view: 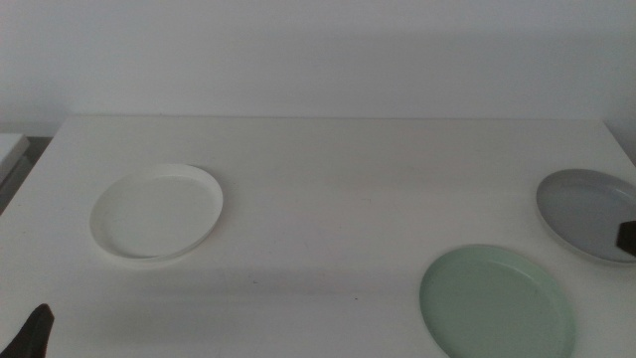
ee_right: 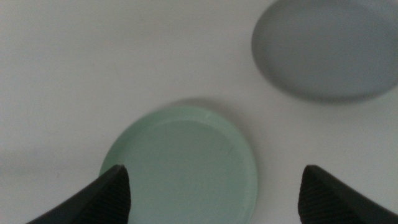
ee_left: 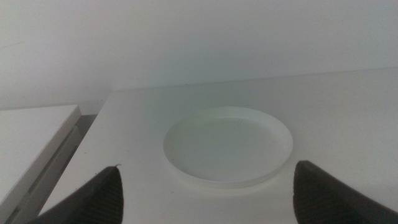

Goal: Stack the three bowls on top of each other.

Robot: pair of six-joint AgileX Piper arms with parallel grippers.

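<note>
Three shallow bowls lie apart on the white table (view: 328, 179). The white bowl (view: 157, 211) is at the left, the grey bowl (view: 586, 211) at the far right, the pale green bowl (view: 495, 303) at the front right. My left gripper (view: 35, 333) shows only a jaw tip at the bottom left corner. In the left wrist view it (ee_left: 208, 167) is open and empty, short of the white bowl (ee_left: 228, 146). My right gripper (view: 627, 235) is at the right edge. It (ee_right: 214, 168) is open and empty, above the green bowl (ee_right: 183, 165), with the grey bowl (ee_right: 326, 50) beyond.
A white wall (view: 318, 50) rises behind the table. A second white surface (ee_left: 31, 137) stands beside the table's left edge, with a dark gap between them; it also shows in the middle view (view: 10, 149).
</note>
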